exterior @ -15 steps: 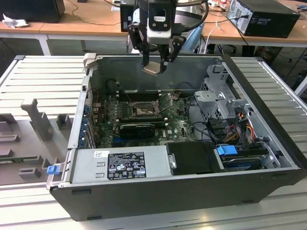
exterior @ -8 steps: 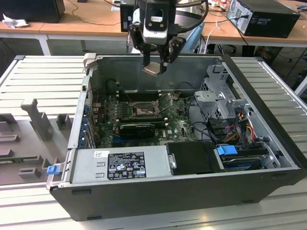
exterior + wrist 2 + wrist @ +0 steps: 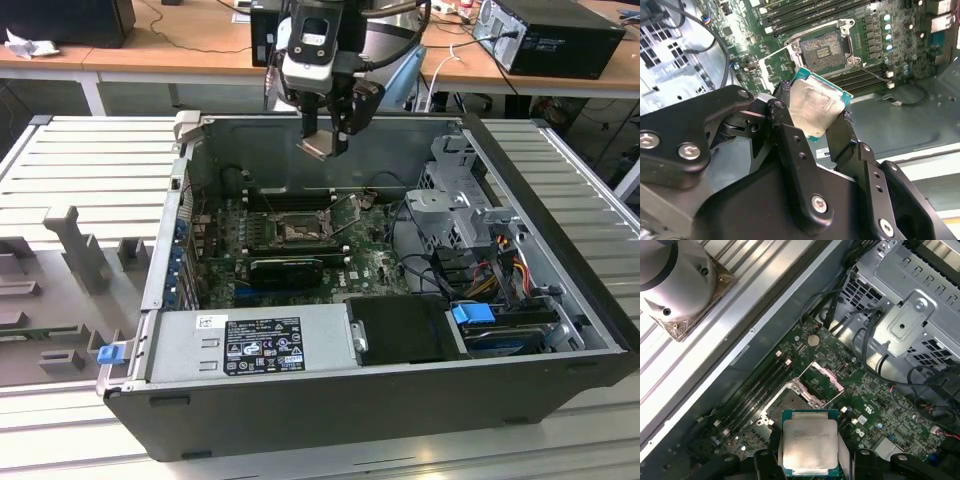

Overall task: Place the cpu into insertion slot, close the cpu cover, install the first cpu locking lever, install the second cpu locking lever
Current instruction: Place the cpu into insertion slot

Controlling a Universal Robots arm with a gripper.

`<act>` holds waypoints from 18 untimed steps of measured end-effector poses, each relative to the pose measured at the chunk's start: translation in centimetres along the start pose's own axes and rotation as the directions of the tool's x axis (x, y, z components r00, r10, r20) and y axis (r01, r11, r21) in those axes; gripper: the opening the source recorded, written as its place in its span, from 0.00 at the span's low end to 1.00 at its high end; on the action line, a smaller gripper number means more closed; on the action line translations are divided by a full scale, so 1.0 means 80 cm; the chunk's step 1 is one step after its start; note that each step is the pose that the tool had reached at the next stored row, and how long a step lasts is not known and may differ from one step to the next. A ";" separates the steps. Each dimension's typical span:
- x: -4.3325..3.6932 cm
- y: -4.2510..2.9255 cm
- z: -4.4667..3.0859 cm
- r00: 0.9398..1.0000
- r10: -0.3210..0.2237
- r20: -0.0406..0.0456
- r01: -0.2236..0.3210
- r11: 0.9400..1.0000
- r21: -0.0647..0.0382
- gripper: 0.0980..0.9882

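Note:
My gripper (image 3: 325,138) hangs above the open computer case, over its far wall, shut on the cpu (image 3: 322,148). In the second wrist view the cpu (image 3: 815,107) shows its pale silver top and green edge, pinched between the two black fingers (image 3: 790,140). The cpu (image 3: 809,442) in the first wrist view is held high above the insertion slot (image 3: 787,402). This square dark insertion slot (image 3: 822,47) lies bare on the green board (image 3: 375,260), well below the chip. The cpu cover (image 3: 821,379) stands flipped open beside the slot (image 3: 297,232).
Long black memory slots (image 3: 805,15) run beside the socket. A black expansion card (image 3: 285,268) lies in front of it. The power supply (image 3: 250,345) fills the near wall, and a drive cage (image 3: 455,215) with cables (image 3: 500,270) stands at the exterior view's right.

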State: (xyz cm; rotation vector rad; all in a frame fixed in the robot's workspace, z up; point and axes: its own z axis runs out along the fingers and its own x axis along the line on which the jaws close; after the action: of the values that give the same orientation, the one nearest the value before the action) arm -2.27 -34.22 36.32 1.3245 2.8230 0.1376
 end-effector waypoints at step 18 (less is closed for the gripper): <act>0.000 -0.0003 0.0028 0.949 0.316 0.027 -0.315 0.949 -0.011 0.48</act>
State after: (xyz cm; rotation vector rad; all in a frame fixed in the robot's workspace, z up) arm -2.27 -34.22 36.10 1.7526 2.5626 0.1303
